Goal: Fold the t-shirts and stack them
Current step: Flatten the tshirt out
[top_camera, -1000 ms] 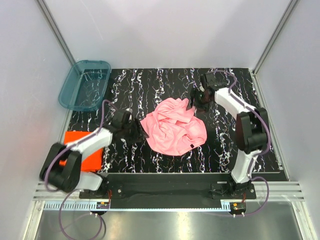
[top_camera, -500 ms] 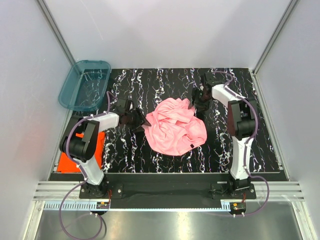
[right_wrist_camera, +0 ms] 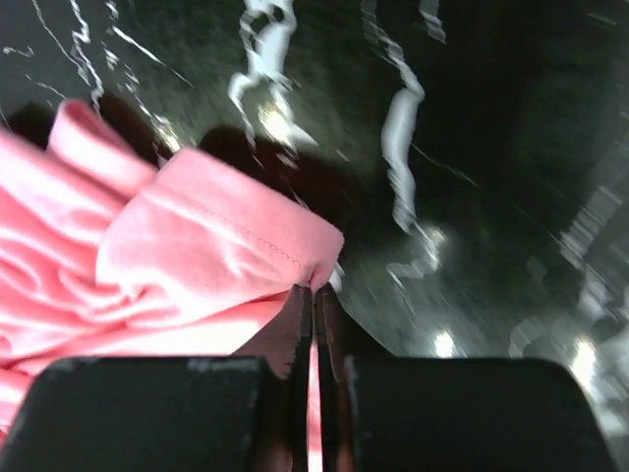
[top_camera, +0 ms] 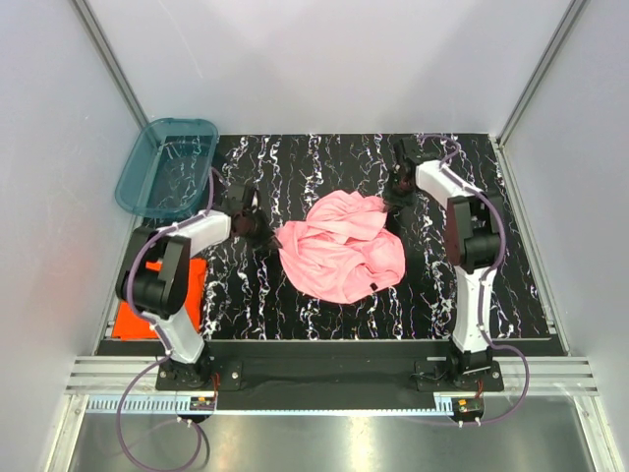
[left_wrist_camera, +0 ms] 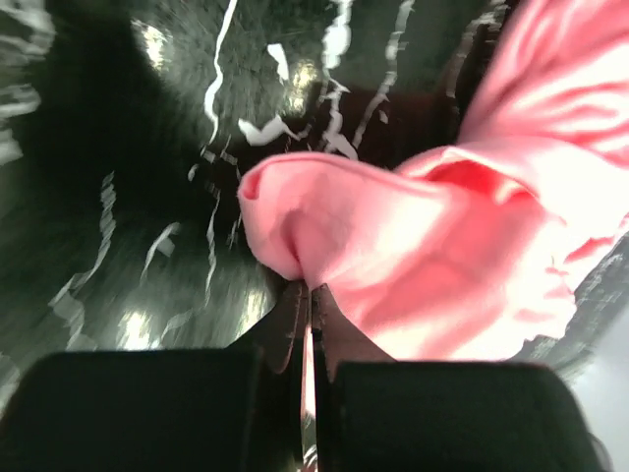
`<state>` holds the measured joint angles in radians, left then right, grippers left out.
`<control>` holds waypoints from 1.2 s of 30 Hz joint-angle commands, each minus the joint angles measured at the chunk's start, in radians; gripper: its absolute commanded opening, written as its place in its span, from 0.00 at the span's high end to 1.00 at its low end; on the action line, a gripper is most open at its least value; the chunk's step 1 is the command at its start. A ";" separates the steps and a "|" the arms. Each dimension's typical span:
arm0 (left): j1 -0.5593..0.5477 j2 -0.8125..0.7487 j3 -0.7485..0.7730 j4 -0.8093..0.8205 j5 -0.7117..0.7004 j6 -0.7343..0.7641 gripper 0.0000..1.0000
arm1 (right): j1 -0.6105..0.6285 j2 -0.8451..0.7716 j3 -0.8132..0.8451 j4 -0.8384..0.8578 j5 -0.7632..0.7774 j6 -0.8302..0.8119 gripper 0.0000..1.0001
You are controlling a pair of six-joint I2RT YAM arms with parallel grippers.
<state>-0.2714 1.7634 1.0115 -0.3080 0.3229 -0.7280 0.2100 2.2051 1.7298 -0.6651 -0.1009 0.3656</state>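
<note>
The light pink t-shirt (top_camera: 339, 251) lies crumpled in the middle of the black marbled table (top_camera: 295, 167). My left gripper (top_camera: 269, 236) is at the shirt's left edge. In the left wrist view, this gripper (left_wrist_camera: 307, 290) is shut on a bunched fold of the pink cloth (left_wrist_camera: 413, 246). My right gripper (top_camera: 391, 200) is at the shirt's far right corner. The right wrist view shows it (right_wrist_camera: 314, 290) shut on a stitched hem of the pink shirt (right_wrist_camera: 206, 246). The orange-red t-shirt (top_camera: 133, 317) lies flat at the near left, mostly hidden under the left arm.
A teal see-through tub (top_camera: 167, 167) stands at the far left corner of the table. Grey walls close in the left, back and right sides. Both arm bases stand at the near edge.
Both grippers have shut on the pink shirt's edges. The left gripper has moved slightly toward the back and the right one slightly toward the back.
</note>
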 commanded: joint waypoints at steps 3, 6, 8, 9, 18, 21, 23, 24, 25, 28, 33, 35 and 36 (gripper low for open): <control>0.003 -0.292 0.131 -0.146 -0.181 0.145 1.00 | -0.009 -0.342 -0.009 -0.164 0.225 0.007 1.00; 0.001 -0.425 0.169 -0.198 -0.205 0.173 1.00 | -0.009 -0.513 -0.058 -0.226 0.277 0.009 1.00; 0.001 -0.516 0.179 -0.217 -0.202 0.180 1.00 | -0.009 -0.646 -0.091 -0.249 0.300 0.018 1.00; 0.000 -0.545 0.186 -0.217 -0.182 0.185 1.00 | -0.009 -0.691 -0.101 -0.273 0.305 0.024 1.00; -0.045 -0.924 0.242 -0.212 -0.095 0.193 1.00 | -0.009 -1.266 -0.171 -0.398 0.224 0.091 1.00; -0.045 -0.961 0.286 -0.212 -0.062 0.190 1.00 | -0.009 -1.318 -0.148 -0.465 0.202 0.136 1.00; -0.046 -0.957 0.315 -0.212 -0.053 0.182 1.00 | -0.009 -1.312 -0.130 -0.499 0.185 0.160 1.00; -0.046 -0.934 0.318 -0.212 -0.070 0.180 1.00 | -0.009 -1.302 -0.128 -0.520 0.188 0.174 1.00; -0.046 -0.918 0.320 -0.215 -0.083 0.177 1.00 | -0.009 -1.289 -0.136 -0.525 0.194 0.179 1.00; -0.046 -0.807 0.351 -0.241 -0.172 0.167 1.00 | -0.009 -1.193 -0.138 -0.515 0.318 0.185 1.00; -0.045 -0.568 0.553 -0.200 -0.320 0.182 1.00 | -0.075 -0.914 0.009 -0.473 0.385 0.093 1.00; -0.035 -0.489 0.719 -0.192 -0.295 0.220 1.00 | -0.080 -0.849 0.105 -0.476 0.349 0.067 1.00; -0.029 -0.429 0.770 -0.197 -0.248 0.225 1.00 | -0.080 -0.841 0.125 -0.470 0.343 0.047 1.00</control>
<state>-0.3126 1.2667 1.5997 -0.5747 0.0811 -0.5468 0.1417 1.3636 1.7462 -1.1610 0.2180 0.4763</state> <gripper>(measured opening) 0.012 0.015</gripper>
